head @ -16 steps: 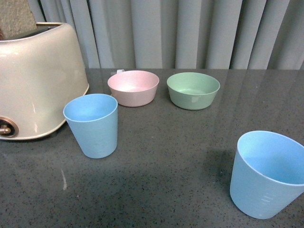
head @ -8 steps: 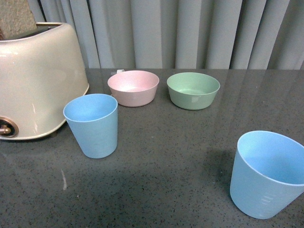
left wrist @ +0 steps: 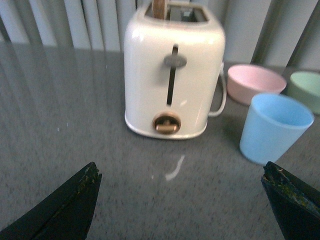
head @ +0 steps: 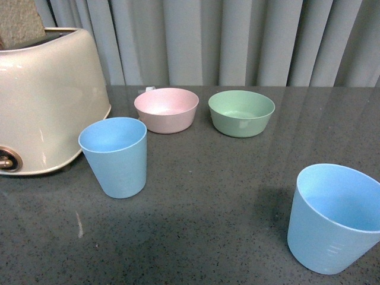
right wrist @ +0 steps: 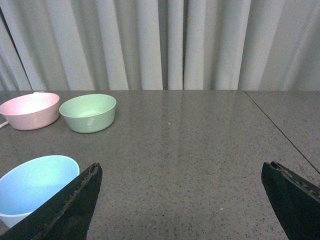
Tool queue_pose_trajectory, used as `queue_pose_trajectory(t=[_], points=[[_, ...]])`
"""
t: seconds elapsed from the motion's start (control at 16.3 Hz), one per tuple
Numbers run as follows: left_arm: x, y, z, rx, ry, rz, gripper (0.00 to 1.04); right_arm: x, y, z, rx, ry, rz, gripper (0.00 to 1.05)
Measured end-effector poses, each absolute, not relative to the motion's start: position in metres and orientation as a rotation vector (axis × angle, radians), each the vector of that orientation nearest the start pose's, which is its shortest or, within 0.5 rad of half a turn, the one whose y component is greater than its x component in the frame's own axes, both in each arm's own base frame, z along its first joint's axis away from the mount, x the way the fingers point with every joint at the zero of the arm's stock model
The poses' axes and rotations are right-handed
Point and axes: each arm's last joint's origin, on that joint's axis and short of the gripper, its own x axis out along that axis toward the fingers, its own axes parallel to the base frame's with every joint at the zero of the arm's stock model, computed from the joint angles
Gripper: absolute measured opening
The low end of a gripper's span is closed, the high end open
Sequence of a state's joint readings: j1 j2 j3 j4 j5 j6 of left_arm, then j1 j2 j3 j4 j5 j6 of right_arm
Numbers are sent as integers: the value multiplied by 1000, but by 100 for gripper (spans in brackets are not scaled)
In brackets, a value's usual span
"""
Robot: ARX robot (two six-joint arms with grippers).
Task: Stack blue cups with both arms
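The left cup [head: 113,155] is standing beside the toaster [head: 41,101], the right cup [head: 335,219] well apart from it. The left gripper [left wrist: 182,202] and right gripper [right wrist: 182,200] are hanging with jaws spread and empty, each with its own cup off to one side.

The right gripper [right wrist: 180,170] has its two black jaws spread wide, with speckled grey table [right wrist: 200,135] showing between them. One blue cup [right wrist: 35,185] stands upright just beside one jaw (which hides part of its near side). Farther off, towards the pale pleated curtain [right wrist: 160,45], the green bowl [right wrist: 88,113] and pink bowl [right wrist: 29,110] sit close together, side by side.
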State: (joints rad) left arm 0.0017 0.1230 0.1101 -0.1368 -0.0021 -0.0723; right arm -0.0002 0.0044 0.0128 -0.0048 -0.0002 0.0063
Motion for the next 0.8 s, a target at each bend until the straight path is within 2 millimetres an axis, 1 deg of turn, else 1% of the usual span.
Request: queue_pose_trajectory(t=[0.06, 0.12, 0.18, 0.25, 0.37, 0.43, 0.49, 0.55, 0.61, 0.67, 0.74, 0.8], points=[[99, 0, 192, -74, 85, -12, 98, 97, 0, 167, 6, -4, 0, 98], [105, 0, 206, -72, 37, -35, 98, 97, 0, 167, 6, -4, 0, 98], [117, 0, 218, -72, 15, -75, 98, 97, 0, 167, 6, -4, 0, 98], [132, -1, 229, -58, 4, -120, 98, 97, 0, 167, 6, -4, 0, 98], [175, -7, 263, 11, -56, -219, 98, 97, 0, 167, 6, -4, 0, 98], [199, -12, 276, 37, -61, -276, 98, 97, 0, 167, 6, -4, 0, 98], [227, -20, 282, 63, -21, -320, 98, 97, 0, 167, 6, -4, 0, 98], [253, -31, 279, 81, 54, -394, 98, 97, 0, 167, 6, -4, 0, 98], [274, -47, 272, 106, 128, -452, 98, 97, 0, 167, 6, -4, 0, 98], [287, -64, 268, 129, 184, -541, 98, 97, 0, 167, 6, -4, 0, 98], [296, -84, 268, 161, 227, -638, 98, 97, 0, 167, 6, -4, 0, 98], [298, -94, 269, 177, 251, -685, 98, 97, 0, 167, 6, -4, 0, 98]])
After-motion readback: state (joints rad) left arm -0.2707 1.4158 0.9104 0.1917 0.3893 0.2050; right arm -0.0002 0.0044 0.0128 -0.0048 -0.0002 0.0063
